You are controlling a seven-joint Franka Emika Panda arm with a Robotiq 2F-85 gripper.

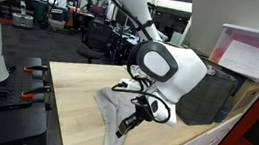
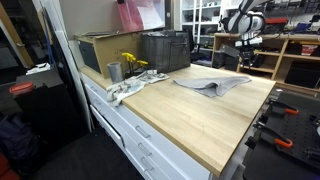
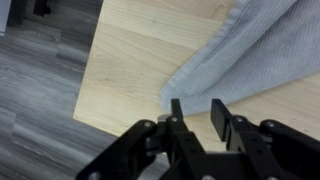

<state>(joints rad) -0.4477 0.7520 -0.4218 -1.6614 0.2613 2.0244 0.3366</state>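
A grey cloth (image 1: 108, 108) lies crumpled and partly folded on the light wooden table (image 1: 77, 86). It also shows in an exterior view (image 2: 212, 84) and in the wrist view (image 3: 245, 50). My gripper (image 1: 124, 125) hangs just above the cloth's near edge, close to the table's front edge. In the wrist view the two black fingers (image 3: 197, 112) stand apart with bare wood between them, right beside a corner of the cloth. The fingers hold nothing. I can make out the gripper in the exterior view with the drawers.
A dark crate (image 2: 165, 50), a cardboard box (image 2: 98, 52), a metal cup (image 2: 114, 71), yellow-handled tools (image 2: 131, 62) and a white rag (image 2: 125, 92) stand at the table's back. A black box (image 1: 207, 95) and a white bin (image 1: 258, 57) sit behind the arm.
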